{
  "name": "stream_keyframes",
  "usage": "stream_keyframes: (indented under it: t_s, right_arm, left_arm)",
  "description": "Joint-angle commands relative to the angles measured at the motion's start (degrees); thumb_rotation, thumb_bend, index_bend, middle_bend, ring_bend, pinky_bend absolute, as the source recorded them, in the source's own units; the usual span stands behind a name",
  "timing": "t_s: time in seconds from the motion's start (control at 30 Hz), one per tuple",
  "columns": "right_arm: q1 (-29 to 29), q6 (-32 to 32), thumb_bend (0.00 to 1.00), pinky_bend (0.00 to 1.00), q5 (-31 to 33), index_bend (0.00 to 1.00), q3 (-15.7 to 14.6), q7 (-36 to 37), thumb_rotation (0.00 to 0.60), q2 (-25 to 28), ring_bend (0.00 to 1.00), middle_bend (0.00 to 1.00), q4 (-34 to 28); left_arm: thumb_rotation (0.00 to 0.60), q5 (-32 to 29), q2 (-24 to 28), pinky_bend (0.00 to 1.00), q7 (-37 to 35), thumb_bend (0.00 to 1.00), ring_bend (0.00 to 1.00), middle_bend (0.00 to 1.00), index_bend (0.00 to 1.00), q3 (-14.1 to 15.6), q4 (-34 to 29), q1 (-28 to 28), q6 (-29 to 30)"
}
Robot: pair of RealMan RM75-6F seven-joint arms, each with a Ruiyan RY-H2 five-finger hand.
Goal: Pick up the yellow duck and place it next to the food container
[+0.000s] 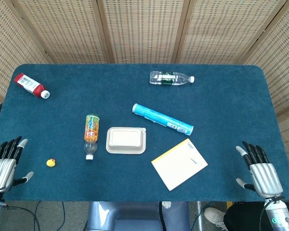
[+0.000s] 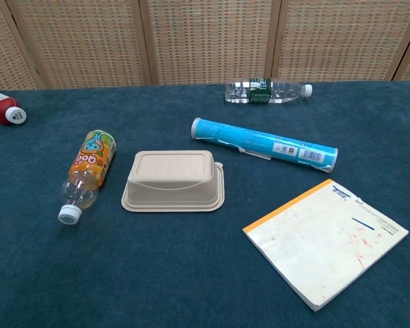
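The food container (image 1: pixel 126 140) lies closed, upside down, near the middle of the blue table (image 1: pixel 221 110). The yellow duck (image 1: pixel 51 163) sits well to the left of the container and nearer the front edge, touched by neither hand. The left hand (image 1: pixel 4 163) hovers at the front-left table edge, left of the duck, fingers spread and grasping nothing. The right hand (image 1: pixel 260 171) hovers at the front-right edge, fingers extended and apart, likewise empty. An orange juice bottle (image 1: pixel 90 134) lies on its side just left of the container. A blue tube (image 1: pixel 162 119) lies behind-right of the container; a notepad (image 1: pixel 179 163) lies front-right of it.
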Motion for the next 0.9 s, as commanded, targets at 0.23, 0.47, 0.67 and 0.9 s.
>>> stream_keyframes:
  t_s: [0.23, 0.47, 0.67, 0.9]
  right_arm:
    - [0.03, -0.19, 0.0, 0.0, 0.08, 0.09, -0.05, -0.03, 0.6, -0.06, 0.0, 0.0, 0.01]
    - [0.05, -0.34, 0.0, 0.0, 0.11, 0.09, -0.1, -0.02, 0.6, -0.14, 0.0, 0.0, 0.06]
    - [0.08, -0.43, 0.0, 0.0, 0.05, 0.09, -0.17, -0.11, 0.6, -0.16, 0.0, 0.0, -0.04]
    - [0.15, -0.67, 0.0, 0.0, 0.14, 0.09, -0.19, 0.0, 0.6, -0.12, 0.0, 0.0, -0.07]
  left_arm:
    - [0.6, 0.26, -0.33, 0.0, -1.79, 0.21, 0.0, 0.0, 0.08, 1.66, 4.84, -1.43, -4.42]
    - [0.6, -0.34, -0.73, 0.0, -2.56, 0.21, 0.0, 0.0, 0.19, 1.84, 9.17, -3.59, -8.86]
    - [0.6, -0.63, -1.24, 0.0, -3.84, 0.24, 0.0, 0.0, 0.24, 1.92, 10.77, -4.98, -11.52]
    - [0.6, -1.87, -2.26, 0.0, -4.32, 0.24, 0.0, 0.0, 0.28, 1.92, 12.56, -6.33, -14.58]
